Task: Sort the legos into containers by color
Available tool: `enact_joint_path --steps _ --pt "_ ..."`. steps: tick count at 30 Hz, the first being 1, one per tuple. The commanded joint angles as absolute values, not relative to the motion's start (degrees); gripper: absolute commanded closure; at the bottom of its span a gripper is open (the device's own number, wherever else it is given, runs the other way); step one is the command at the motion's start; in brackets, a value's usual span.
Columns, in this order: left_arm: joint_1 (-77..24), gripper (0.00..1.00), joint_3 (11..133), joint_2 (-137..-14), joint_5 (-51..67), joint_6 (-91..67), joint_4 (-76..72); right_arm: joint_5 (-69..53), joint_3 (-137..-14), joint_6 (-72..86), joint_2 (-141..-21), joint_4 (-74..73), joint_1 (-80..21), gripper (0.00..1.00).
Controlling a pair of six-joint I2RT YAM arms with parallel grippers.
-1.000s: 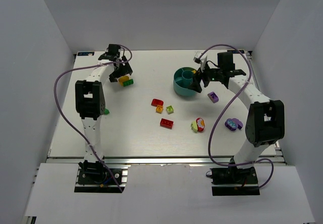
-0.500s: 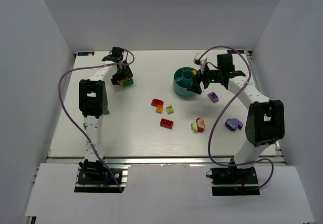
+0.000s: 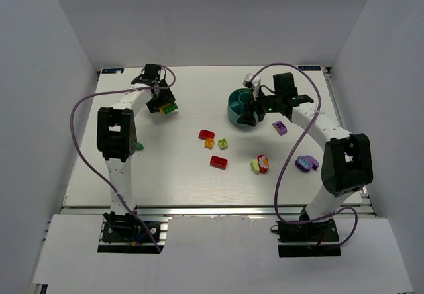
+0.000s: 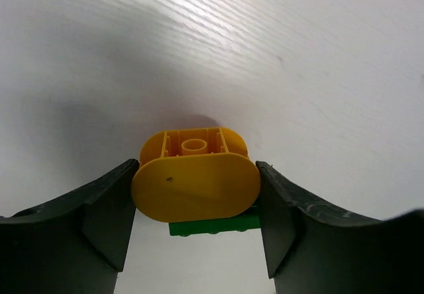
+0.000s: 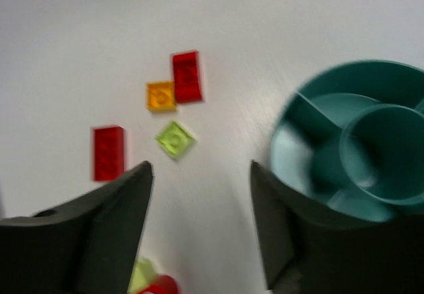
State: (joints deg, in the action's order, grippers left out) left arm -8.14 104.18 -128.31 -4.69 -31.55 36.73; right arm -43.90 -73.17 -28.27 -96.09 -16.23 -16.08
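Observation:
A yellow rounded lego (image 4: 195, 188) rests on the white table at the back left, with a green lego (image 4: 212, 225) tight against it. My left gripper (image 4: 197, 167) has both fingers pressed on the yellow lego's ends; from above it (image 3: 162, 103) covers part of that lego, and the green one (image 3: 170, 109) shows. The teal divided bowl (image 3: 233, 105) stands at the back right. My right gripper (image 3: 248, 114) hovers over the bowl's front, open with nothing in it (image 5: 200, 167). The compartments I can see in the bowl (image 5: 311, 85) hold nothing.
Loose legos lie mid-table: red (image 3: 206, 134), orange (image 3: 209, 144), lime (image 3: 222, 144), another red (image 3: 218, 162), a lime and red cluster (image 3: 260, 164). Purple ones (image 3: 280, 128) (image 3: 305, 163) lie right of the bowl. A small green piece (image 3: 140, 146) lies by the left arm.
My left fingers have closed in onto the yellow lego. My right gripper shifted a little to the left, and its jaws narrowed somewhat.

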Motion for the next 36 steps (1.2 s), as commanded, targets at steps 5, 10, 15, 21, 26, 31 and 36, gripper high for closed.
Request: enact_joint_path --steps 5,10,15,21,26,31,36 --pt "-9.23 0.93 82.67 -103.29 11.68 -48.32 17.69 -46.84 -78.74 7.13 -100.1 -8.54 -24.25 0.28" --pt "-11.16 0.94 70.33 -94.06 14.59 -60.54 7.13 -48.08 -84.89 20.9 -106.42 -4.4 -26.27 0.1" --pt "-15.2 0.94 64.78 -92.02 12.66 -69.94 3.87 -35.17 -90.78 26.36 -108.28 -5.09 -29.7 0.11" --pt "-16.26 0.97 63.02 -91.32 11.6 -74.52 2.47 -33.05 -90.79 30.24 -108.37 -0.62 -31.72 0.11" --pt "-16.26 0.97 61.53 -90.97 12.66 -76.64 0.44 -30.76 -92.28 29.18 -111.0 -2.46 -32.96 0.11" --pt "-16.35 0.98 60.82 -91.23 13.45 -78.48 -2.1 -28.74 -91.5 28.04 -110.65 -0.79 -33.66 0.12" --pt "-16.7 0.98 60.47 -91.84 13.8 -79.71 -3.51 -26.28 -92.9 27.16 -112.67 -0.62 -34.01 0.16"
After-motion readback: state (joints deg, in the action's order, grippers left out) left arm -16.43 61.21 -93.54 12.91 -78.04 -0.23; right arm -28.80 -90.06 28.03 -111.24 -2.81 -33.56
